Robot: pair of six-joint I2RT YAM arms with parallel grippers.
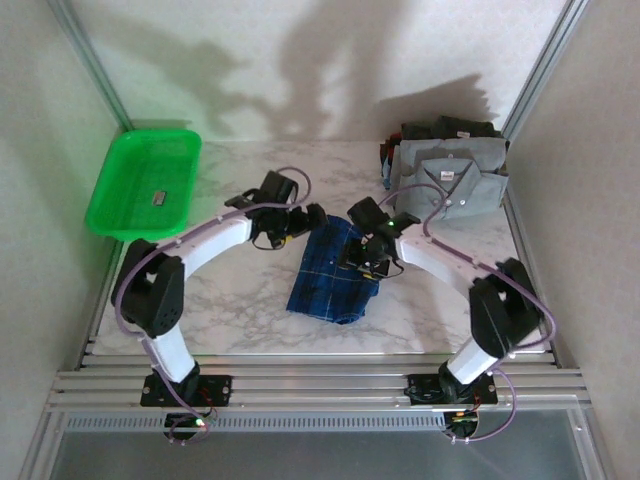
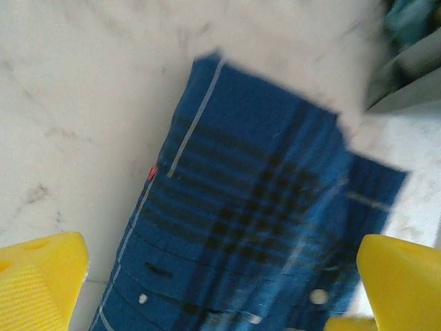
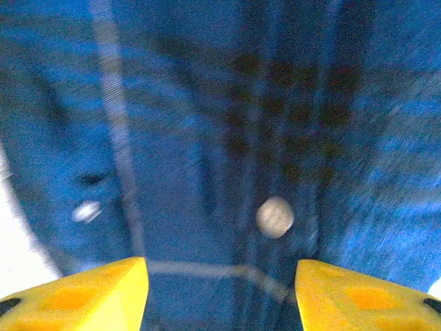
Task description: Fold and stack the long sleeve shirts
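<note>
Your left pincer (image 2: 220, 286) stands wide open above the folded plaid shirt (image 1: 335, 275) at mid-bench. Your right pincer (image 3: 220, 293) hangs open too, close over that shirt's blurred cloth. The grey shirt (image 1: 455, 180) tops the far-right stack, with the darker shirts (image 1: 445, 130) beneath mostly hidden.

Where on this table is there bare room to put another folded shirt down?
Bare table along the near edge, before the blue plaid shirt, and far middle, between green basket and grey shirt stack. Crowded at centre: left claw and right claw over that shirt.
</note>
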